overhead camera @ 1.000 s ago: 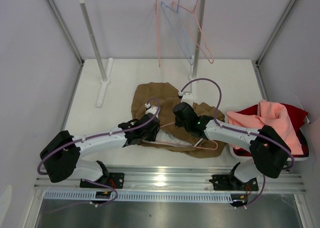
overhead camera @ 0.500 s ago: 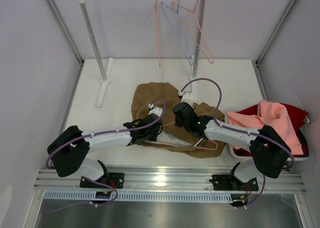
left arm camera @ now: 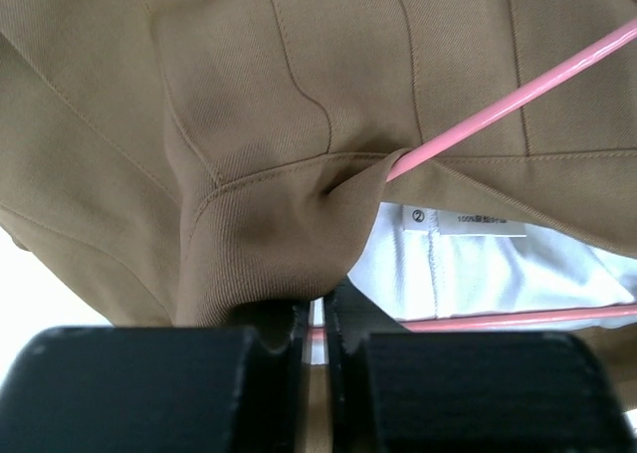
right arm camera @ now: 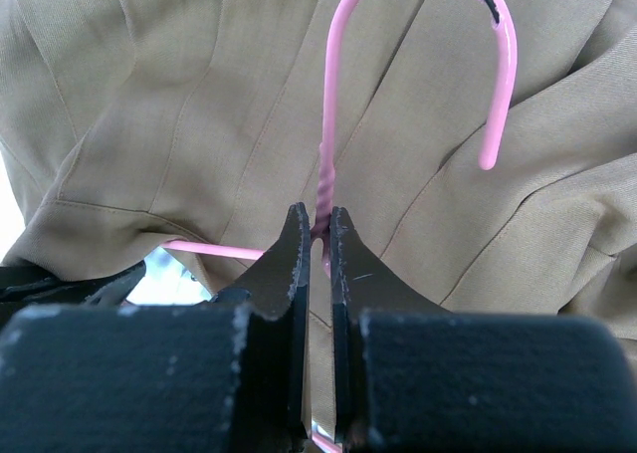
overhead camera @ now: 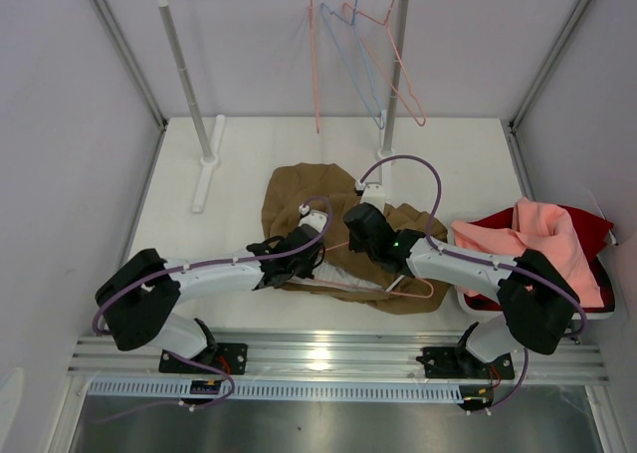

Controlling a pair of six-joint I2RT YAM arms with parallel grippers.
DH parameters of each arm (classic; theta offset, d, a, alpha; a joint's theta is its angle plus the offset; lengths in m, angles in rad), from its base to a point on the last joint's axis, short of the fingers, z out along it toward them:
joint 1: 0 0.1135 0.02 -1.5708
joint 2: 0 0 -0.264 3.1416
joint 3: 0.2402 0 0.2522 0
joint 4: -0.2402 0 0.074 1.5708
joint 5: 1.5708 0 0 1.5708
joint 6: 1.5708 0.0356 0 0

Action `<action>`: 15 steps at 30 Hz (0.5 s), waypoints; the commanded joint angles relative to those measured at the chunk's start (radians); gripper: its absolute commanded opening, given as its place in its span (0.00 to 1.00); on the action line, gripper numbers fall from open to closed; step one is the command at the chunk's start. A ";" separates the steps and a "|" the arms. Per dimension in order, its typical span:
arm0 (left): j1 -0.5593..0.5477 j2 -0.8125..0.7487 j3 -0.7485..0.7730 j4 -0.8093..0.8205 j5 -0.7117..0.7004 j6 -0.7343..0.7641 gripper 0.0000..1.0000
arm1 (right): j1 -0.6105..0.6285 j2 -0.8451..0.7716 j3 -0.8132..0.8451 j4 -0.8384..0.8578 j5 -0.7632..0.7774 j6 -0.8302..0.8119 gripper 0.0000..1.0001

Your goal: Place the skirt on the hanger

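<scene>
The tan-brown skirt (overhead camera: 299,189) lies crumpled on the white table between both arms. A salmon-pink wire hanger (overhead camera: 418,292) lies partly inside its waist. In the left wrist view the hanger (left arm camera: 518,97) enters the skirt (left arm camera: 249,124) where the pale lining and a label show. My left gripper (overhead camera: 315,258) is at the waistband's near left edge, its jaws (left arm camera: 318,319) shut on a bunched fold of the skirt. My right gripper (overhead camera: 370,242) is shut on the hanger's twisted neck (right arm camera: 324,189), with the hook curving above over the skirt (right arm camera: 199,105).
A clothes rack (overhead camera: 189,75) stands at the back, its foot (overhead camera: 207,169) on the table. Pink hangers (overhead camera: 398,65) and a light blue one (overhead camera: 358,70) hang from its bar. At the right, a salmon-pink cloth (overhead camera: 537,234) lies over a dark red cloth (overhead camera: 592,224).
The left arm slid a little to the right toward the waistband and its jaws closed on the skirt's edge. The right arm and the hanger have stayed put.
</scene>
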State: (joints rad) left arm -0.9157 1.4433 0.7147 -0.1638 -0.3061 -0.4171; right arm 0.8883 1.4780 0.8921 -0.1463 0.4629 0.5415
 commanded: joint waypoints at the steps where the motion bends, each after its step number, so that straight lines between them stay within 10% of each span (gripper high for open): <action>1: 0.001 -0.008 0.005 0.049 0.012 0.020 0.04 | 0.006 -0.039 -0.004 -0.021 0.029 -0.026 0.00; 15: 0.070 -0.133 -0.007 0.027 0.099 -0.005 0.00 | 0.006 -0.053 -0.007 -0.033 0.037 -0.028 0.00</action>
State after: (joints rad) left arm -0.8864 1.3998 0.7143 -0.1635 -0.2466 -0.4103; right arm 0.8886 1.4654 0.8921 -0.1577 0.4633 0.5411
